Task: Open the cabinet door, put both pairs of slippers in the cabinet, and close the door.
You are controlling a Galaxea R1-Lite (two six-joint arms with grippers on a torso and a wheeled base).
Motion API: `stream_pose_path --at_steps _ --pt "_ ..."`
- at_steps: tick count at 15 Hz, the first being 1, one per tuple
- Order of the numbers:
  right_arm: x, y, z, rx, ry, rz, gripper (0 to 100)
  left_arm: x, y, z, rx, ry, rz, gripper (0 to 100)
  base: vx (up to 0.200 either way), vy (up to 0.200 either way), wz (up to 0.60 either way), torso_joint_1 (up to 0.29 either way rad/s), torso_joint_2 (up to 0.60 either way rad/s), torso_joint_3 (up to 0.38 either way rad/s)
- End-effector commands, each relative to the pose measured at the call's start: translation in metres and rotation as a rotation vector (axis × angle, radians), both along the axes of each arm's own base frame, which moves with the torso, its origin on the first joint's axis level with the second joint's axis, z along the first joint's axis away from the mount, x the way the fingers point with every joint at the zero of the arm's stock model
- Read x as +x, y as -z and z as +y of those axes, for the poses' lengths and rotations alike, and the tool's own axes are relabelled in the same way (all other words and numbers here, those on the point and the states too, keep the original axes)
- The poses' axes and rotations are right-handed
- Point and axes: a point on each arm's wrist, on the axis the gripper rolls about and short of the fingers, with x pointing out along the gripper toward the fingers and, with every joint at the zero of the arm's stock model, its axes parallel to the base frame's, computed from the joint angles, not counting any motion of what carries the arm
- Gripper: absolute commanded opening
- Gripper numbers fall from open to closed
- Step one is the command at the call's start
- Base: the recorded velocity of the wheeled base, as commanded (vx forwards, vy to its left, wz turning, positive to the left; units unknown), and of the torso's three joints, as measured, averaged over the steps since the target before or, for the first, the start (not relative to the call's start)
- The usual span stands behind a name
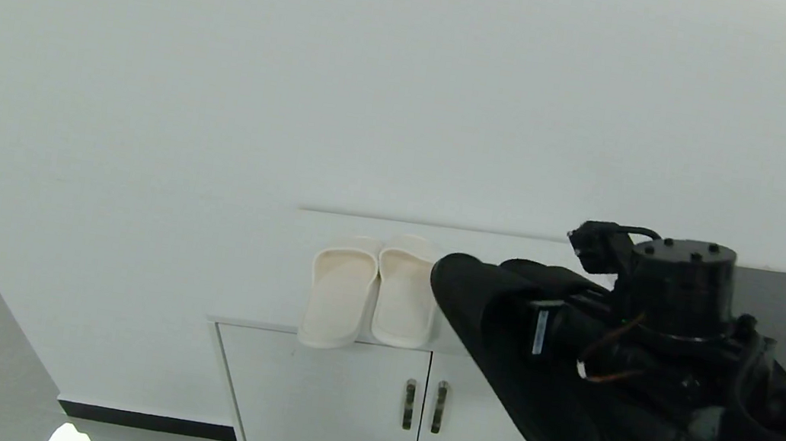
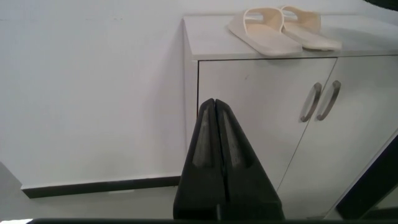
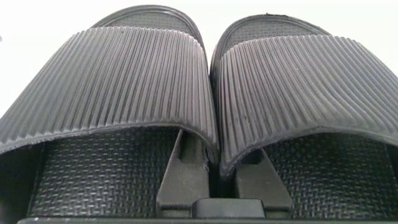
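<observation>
We see the black slippers [image 1: 485, 306] held as a pair in the air in front of the cabinet [image 1: 320, 410], tilted, and overlapping its right door in the head view. The right fingers [image 3: 199, 183] reach in under the ribbed straps between the two shoes and pinch their inner sides together, so they are clamped on the pair. The left fingers [image 2: 215, 115] are pressed flat against each other with nothing between them, and hang low beside the cabinet's left front corner. The white slippers [image 1: 371, 290] lie side by side on the cabinet's top [image 1: 275, 296], near the front edge, the left one jutting a little over it. Both doors are closed, with the two handles [image 1: 409, 404] just beside each other at the middle seam.
</observation>
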Motion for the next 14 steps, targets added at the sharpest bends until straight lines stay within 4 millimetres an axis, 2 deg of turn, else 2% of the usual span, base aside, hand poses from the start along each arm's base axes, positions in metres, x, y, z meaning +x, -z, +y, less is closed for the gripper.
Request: stream_pose_path --at_steps 1,5,13,14 --pt "-0.066 -0.013 -0.02 0.052 -0.198 -0.011 0 0.0 0.0 0.0 0.0 0.001 0.0 0 0.0 0.0 0.0 0.0 0.0 0.0" --pt "-0.102 -0.009 -0.051 0.118 -0.372 0.033 0 0.0 0.0 0.0 0.002 0.001 0.001 0 0.0 0.0 0.0 0.0 0.0 0.0" --pt "-0.111 -0.003 -0.056 0.118 -0.432 0.055 0 0.0 0.0 0.0 0.0 -0.001 0.001 0 -0.2 0.0 0.0 0.001 0.0 0.001" --pt "-0.112 -0.002 -0.058 0.119 -0.439 0.055 0 0.0 0.0 0.0 0.002 -0.001 -0.002 0 0.0 0.0 0.0 0.0 0.0 0.0"
